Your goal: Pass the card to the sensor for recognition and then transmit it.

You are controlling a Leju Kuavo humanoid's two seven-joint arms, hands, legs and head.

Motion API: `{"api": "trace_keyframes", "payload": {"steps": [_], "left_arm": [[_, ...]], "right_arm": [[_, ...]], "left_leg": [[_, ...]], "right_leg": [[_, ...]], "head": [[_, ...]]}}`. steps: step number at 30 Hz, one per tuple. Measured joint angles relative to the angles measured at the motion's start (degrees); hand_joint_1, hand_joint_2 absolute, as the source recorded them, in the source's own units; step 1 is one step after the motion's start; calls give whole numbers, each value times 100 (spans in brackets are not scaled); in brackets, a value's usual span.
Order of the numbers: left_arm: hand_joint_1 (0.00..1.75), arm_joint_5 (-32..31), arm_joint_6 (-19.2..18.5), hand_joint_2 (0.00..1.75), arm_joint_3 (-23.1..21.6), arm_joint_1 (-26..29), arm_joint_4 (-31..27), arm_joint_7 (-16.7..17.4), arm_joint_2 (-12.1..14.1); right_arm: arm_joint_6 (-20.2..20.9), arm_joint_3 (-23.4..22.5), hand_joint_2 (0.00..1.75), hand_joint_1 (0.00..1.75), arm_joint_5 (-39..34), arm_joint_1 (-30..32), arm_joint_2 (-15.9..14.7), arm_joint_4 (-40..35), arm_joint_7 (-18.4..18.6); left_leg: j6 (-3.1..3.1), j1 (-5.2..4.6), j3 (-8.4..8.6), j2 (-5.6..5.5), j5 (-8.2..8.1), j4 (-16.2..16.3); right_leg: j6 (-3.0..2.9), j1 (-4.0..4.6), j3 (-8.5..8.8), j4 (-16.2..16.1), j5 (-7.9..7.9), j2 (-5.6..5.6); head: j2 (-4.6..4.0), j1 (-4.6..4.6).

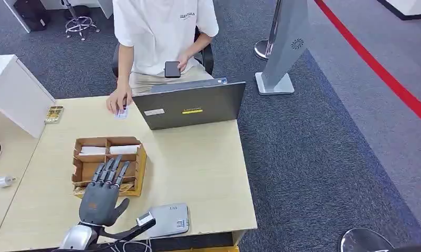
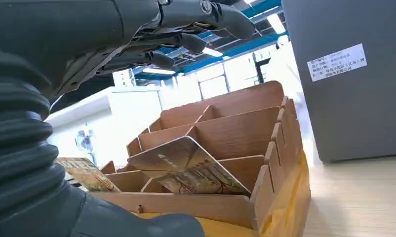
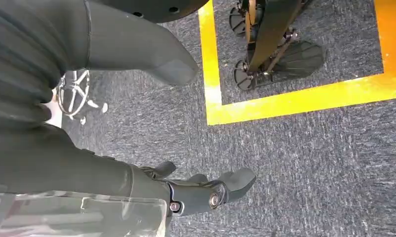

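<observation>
Left hand [image 1: 101, 197], fingers spread and empty, hovered over the compartmented wooden card box [image 1: 136, 178] near the table's [image 1: 198, 168] front edge; right hand [image 3: 137, 123] hung empty, fingers loosely curled apart.

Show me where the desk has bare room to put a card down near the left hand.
Bare desktop lies between the wooden organizer, the laptop and the grey sensor. Another free strip runs left of the organizer. It is crowded under the left hand, over the organizer's near compartments, and by the person's hand.
</observation>
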Motion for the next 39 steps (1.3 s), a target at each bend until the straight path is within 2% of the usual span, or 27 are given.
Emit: {"api": "trace_keyframes", "payload": {"steps": [13,23,39], "left_arm": [[0,-13,-2,175,11,-6,0,28,0],[0,-308,118,175,177,-10,-4,312,-46],[0,-310,94,175,339,-22,-2,321,-105]], "right_arm": [[2,76,175,0,-17,0,0,0,11],[-4,125,175,0,-57,-1,0,0,37],[-4,133,175,0,-83,-2,0,0,37]], "left_leg": [[0,0,0,0,0,0],[0,0,0,0,0,0],[0,0,0,0,0,0]], "right_leg": [[0,0,0,0,0,0],[0,0,0,0,0,0],[0,0,0,0,0,0]], "head": [[0,0],[0,0],[0,0]]}}
